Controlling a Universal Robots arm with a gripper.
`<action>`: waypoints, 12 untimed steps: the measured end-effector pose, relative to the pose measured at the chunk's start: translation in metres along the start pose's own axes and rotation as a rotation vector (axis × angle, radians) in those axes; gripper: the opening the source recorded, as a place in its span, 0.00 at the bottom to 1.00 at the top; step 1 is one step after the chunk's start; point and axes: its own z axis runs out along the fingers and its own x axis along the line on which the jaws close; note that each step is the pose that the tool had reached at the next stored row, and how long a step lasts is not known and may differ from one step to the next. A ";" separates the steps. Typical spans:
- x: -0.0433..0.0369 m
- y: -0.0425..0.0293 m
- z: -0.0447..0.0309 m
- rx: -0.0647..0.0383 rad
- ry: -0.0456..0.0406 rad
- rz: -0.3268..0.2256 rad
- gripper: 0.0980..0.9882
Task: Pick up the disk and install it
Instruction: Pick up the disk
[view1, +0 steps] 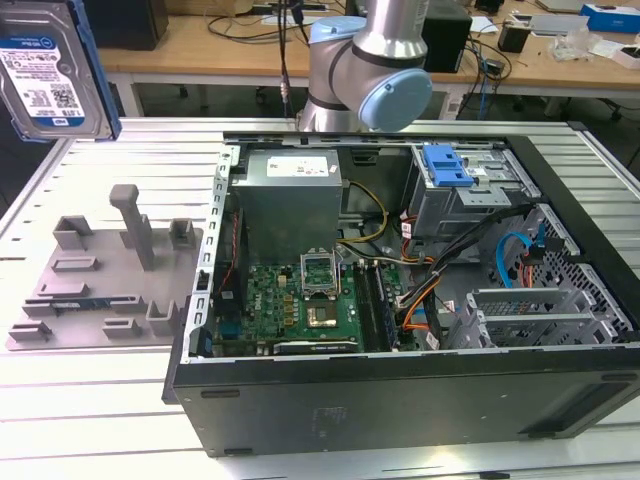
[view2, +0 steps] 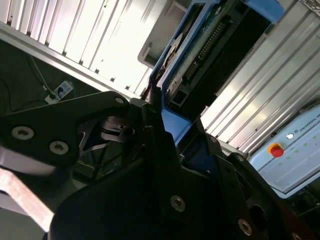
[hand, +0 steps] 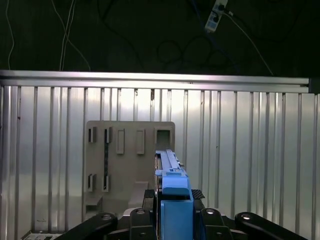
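1. High at the exterior view's left, the disk (view1: 50, 70) hangs label-out, well above the bench (view1: 90, 400). In the first wrist view the end effector (hand: 175, 196) is clamped tight on its blue-railed edge.
2. Beneath it a grey slotted fixture (view1: 100, 280) lies flat on the ribbed aluminium bench.
3. Just beside that lies the open computer case (view1: 400, 400), with the robot arm (view1: 370, 60) rising behind it.
4. Inside the case, from the left: power supply (view1: 290, 190) above the motherboard (view1: 300, 300), a tangle of cables (view1: 420, 300), then the drive cage (view1: 480, 200) with its blue latch (view1: 447, 165).
5. Wooden desks (view1: 220, 50) line the back of the room.
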 end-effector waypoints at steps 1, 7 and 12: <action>0.0001 -0.0012 0.0000 0.000 0.0000 0.000 0.30; 0.0079 -0.0126 -0.0003 0.000 0.0001 0.000 0.30; 0.0167 -0.0201 -0.0004 0.000 0.0000 0.000 0.30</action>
